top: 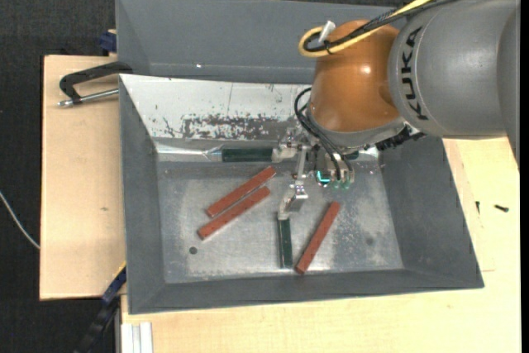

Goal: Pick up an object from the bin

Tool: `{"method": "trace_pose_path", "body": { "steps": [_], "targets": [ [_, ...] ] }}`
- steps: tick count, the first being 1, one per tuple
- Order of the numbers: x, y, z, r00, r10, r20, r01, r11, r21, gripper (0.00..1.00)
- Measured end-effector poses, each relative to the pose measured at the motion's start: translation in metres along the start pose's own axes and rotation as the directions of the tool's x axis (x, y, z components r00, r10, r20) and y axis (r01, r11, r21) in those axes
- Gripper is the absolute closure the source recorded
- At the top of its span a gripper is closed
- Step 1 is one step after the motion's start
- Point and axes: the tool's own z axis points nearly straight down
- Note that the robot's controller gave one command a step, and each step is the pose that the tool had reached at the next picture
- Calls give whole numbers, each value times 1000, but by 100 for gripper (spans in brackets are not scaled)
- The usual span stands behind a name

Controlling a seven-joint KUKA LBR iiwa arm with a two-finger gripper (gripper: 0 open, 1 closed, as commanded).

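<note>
We see the grey arm [463, 70] reach in from the right over the grey metal bin [140, 178]. Its wrist is wrapped in an orange cover [351, 87], and a yellow cable [430, 0] runs along the top. Below the cover the pincer [304, 178] hangs low over the middle of the bin floor, a little toward the far wall. Its metal parts crowd together in the cover's shadow, and we cannot tell whether the pincer is spread or pressed together. Five slim sticks lie loose on the floor. Closest to the pincer is the near green stick [285, 244], dark green and lying almost straight from far to near. Its far end sits directly beneath the pincer's lowest tip, but we cannot tell whether they touch. Just to its right lies the right brown stick [318, 237], reddish-brown and slanted, its far end out to the right below the pincer and its near end close beside the green one's near end. Left of the pincer, the upper brown stick [244, 188] and the lower brown stick [231, 215] lie side by side, slanting from the near left up toward the pincer, with their right ends close to it. The far green stick [248, 154] lies along the foot of the far wall, its right end just left of the pincer.
</note>
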Motion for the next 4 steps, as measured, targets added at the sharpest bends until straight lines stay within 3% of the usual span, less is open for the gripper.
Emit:
{"method": "trace_pose_path", "body": {
  "steps": [1,2,3,4],
  "targets": [
    [-1,0,-4,1000,1,7,-1,1000,0,0],
    [-25,45,63,985,-171,19,171,985,3,100],
    [-24,46,65,985,-170,20,170,985,3,100],
    [-23,14,-60,986,-165,14,165,986,2,100]
  ]
}}
